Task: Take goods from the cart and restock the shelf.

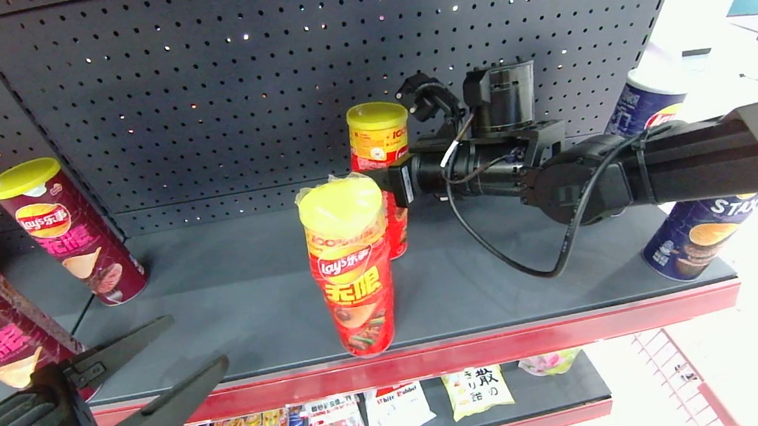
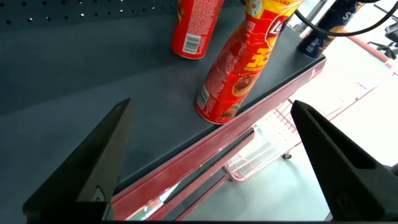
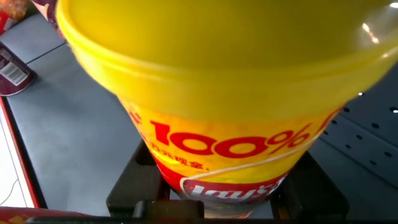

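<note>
Setting the chip can (image 1: 378,145) down at frame centre: the right gripper (image 1: 396,187), closed on its side, should seat it flat on the shelf (image 1: 240,289) before releasing; left gripper (image 1: 196,340) open, lower left.

The right arm stretches in level from the right, its end effector (image 1: 396,185) clamped around a chip can (image 1: 378,135). The left end effector (image 1: 195,340) sits low, fingers spread wide.

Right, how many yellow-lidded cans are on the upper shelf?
4: a maroon can far left at the back, another maroon can before it, a red can front centre, a second red can behind it in the right gripper. Others may be hidden.
</note>
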Controlling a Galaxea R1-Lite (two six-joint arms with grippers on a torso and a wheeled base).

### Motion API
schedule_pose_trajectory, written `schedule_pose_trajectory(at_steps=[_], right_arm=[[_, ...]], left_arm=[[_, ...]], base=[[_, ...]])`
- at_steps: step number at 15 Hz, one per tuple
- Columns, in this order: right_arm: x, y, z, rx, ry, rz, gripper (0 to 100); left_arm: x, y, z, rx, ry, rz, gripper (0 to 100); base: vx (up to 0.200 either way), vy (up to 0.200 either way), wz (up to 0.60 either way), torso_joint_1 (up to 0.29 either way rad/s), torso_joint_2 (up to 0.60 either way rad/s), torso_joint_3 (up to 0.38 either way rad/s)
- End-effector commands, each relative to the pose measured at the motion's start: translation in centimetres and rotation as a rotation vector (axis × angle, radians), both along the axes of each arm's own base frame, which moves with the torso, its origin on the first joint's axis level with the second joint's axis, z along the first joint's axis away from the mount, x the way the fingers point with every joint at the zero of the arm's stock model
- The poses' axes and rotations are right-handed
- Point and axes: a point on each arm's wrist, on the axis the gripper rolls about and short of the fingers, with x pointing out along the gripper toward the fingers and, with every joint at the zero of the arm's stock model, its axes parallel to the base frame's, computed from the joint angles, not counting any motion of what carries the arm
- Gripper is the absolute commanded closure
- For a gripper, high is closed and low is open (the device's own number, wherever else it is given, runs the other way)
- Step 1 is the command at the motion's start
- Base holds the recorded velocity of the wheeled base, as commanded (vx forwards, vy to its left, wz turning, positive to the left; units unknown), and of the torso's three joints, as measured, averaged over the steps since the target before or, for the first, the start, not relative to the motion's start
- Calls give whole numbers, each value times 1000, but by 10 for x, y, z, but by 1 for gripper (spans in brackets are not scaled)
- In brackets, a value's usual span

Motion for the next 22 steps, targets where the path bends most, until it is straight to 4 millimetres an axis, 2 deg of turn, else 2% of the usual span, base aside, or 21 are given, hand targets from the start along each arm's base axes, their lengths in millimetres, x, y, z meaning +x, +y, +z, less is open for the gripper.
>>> schedule_pose_trajectory(at_steps=[1, 9, 10, 13, 16, 22], right_arm=[[-1, 0, 2, 3, -4, 3, 100], [-4, 4, 1, 1, 0, 12, 100], [-4, 4, 0, 0, 2, 12, 0], [-5, 3, 0, -2, 4, 12, 0], [-15, -1, 3, -5, 12, 16, 0], [-49, -30, 15, -8, 48, -8, 0]], left_arm=[[0, 0, 0, 0, 1, 0, 0], [3, -1, 2, -1, -2, 0, 0], [5, -2, 3, -1, -2, -2, 0], [8, -3, 4, 0, 1, -2, 0], [9, -3, 4, 0, 1, -2, 0], [25, -9, 6, 8, 20, -2, 0]], base=[[0, 0, 0, 0, 0, 0], [0, 0, 0, 0, 0, 0], [0, 0, 0, 0, 0, 0], [0, 0, 0, 0, 0, 0], [0, 0, 0, 0, 0, 0], [0, 0, 0, 0, 0, 0]])
